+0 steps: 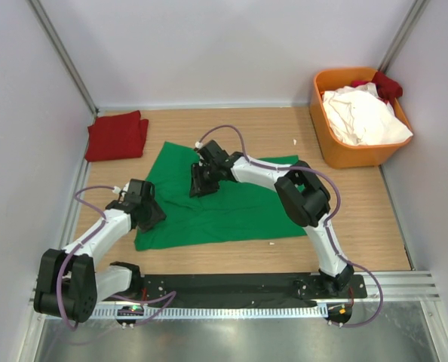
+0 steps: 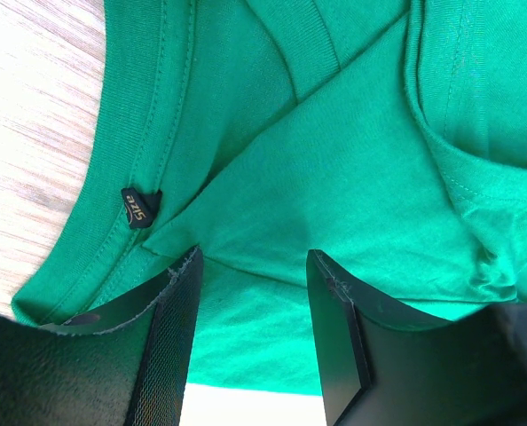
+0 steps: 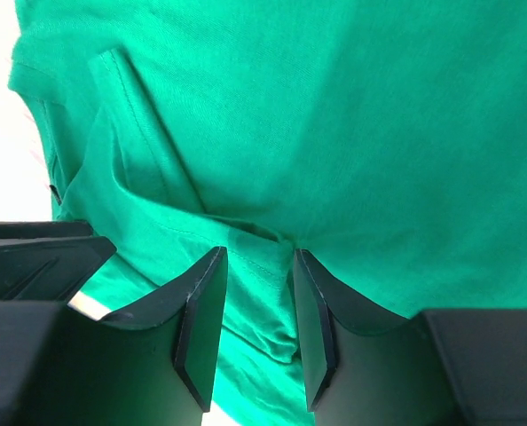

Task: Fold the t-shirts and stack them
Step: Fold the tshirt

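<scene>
Green t-shirt (image 1: 231,211) is spread flat-ish on the wooden table (image 1: 360,219), pretty much in the middle, with both arms parked on it.

Left gripper (image 2: 255,262) is set down at the shirt's near-left part, right by the collar (image 2: 148,106) and the little black size tag (image 2: 137,206). Its jaws are held about halfway apart. Only flat cloth is seen in the gap, so nothing is actually grabbed there.

Right gripper (image 3: 259,257) is planted on the far-left part of the shirt. Its jaws are drawn in narrower, and a bunched ridge of fabric with a hem seam is caught between them. Whether it's truly pinched can't be told from the wrist view, tbh.

A folded dark red t-shirt (image 1: 117,136) is laid at the far left corner. White t-shirts (image 1: 363,117) and a red one (image 1: 386,84) are piled in the orange bin (image 1: 329,143) at far right.
</scene>
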You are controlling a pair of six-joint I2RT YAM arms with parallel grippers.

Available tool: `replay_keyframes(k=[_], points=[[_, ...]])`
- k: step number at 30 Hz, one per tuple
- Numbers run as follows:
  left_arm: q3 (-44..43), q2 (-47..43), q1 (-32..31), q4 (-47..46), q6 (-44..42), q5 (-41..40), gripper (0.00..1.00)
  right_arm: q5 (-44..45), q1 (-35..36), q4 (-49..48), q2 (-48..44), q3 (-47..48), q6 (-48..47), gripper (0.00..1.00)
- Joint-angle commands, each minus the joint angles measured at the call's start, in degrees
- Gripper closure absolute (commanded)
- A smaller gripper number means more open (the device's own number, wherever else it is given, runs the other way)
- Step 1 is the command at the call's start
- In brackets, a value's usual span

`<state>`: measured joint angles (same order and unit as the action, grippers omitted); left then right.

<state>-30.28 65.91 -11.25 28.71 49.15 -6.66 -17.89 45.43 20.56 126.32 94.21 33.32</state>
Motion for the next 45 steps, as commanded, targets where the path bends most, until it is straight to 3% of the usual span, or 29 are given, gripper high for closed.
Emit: replay_keyframes(k=[1, 9, 15, 17, 25, 43, 44, 45], points=[[0.84, 0.27, -0.09, 0.91, -0.01, -2.4, 0.48, 0.05, 0.63, -1.57, -0.02, 0.18, 0.6, 0.57], [0.75, 0.54, 0.0, 0.82, -0.01, -2.66, 0.48, -0.39, 1.24, -1.48, 0.06, 0.18, 0.52, 0.65], [0.75, 0.54, -0.09, 0.82, -0.1, -2.75, 0.48, -1.01, 1.24, -2.1, -0.02, -0.35, 0.52, 0.95], [0.75, 0.53, -0.01, 0.82, -0.1, -2.66, 0.48, 0.13, 1.24, -2.28, -0.81, -0.7, 0.34, 0.99], [0.84, 0.27, -0.09, 0.91, -0.01, -2.84, 0.48, 11.29, 0.98, 0.8, -5.12, -2.19, -0.63, 0.99], [0.75, 0.19, 0.0, 1.17, 0.25, -3.1, 0.48, 17.54, 0.98, 1.77, -7.93, -4.3, -0.36, 0.99], [0.75, 0.18, -0.09, 1.17, 0.34, -3.1, 0.48, 17.63, 0.98, 1.85, -8.19, -4.39, -0.36, 0.98], [0.66, 0.27, -0.09, 1.17, 0.25, -3.01, 0.48, 17.54, 1.06, 2.12, -8.28, -4.3, -0.45, 0.78]])
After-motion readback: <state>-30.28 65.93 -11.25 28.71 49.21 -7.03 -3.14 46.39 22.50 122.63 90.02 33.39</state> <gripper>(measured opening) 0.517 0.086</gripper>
